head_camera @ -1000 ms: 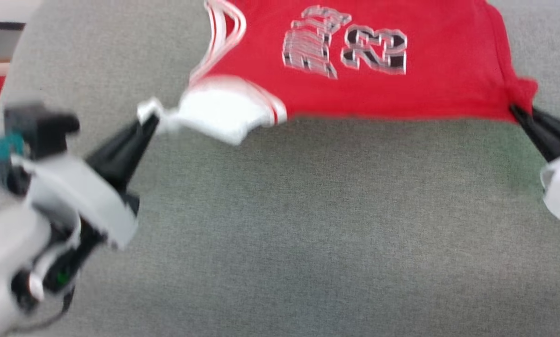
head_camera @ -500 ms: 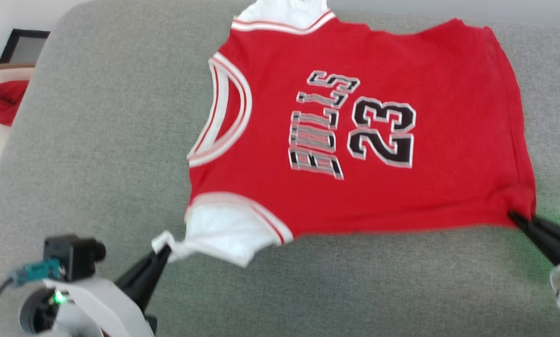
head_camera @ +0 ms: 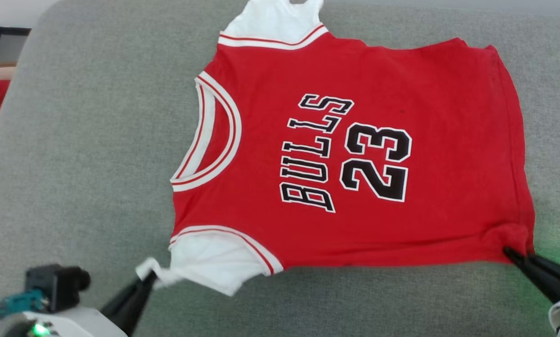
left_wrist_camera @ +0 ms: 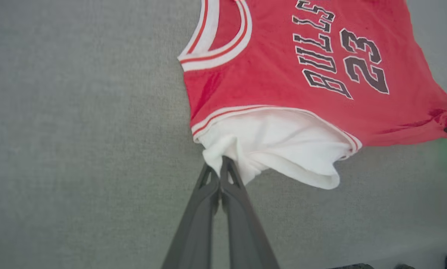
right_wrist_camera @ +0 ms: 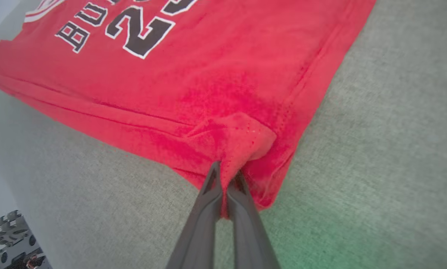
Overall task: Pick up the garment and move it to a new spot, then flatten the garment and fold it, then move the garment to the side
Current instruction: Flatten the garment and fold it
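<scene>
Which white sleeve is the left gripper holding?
The near sleeve, bunched in the shut left gripper; the far sleeve lies free on the grey cushion, away from both grippers.

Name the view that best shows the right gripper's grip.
Right wrist view: the right gripper pinches the garment at a bunched corner, close up. Head view shows it small at the edge; left wrist view, a dark tip.

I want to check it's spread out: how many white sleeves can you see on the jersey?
2. The near sleeve sits at the jersey's lower left in the head view, pinched by the left gripper; the far sleeve lies at its top edge, partly cut off.
</scene>
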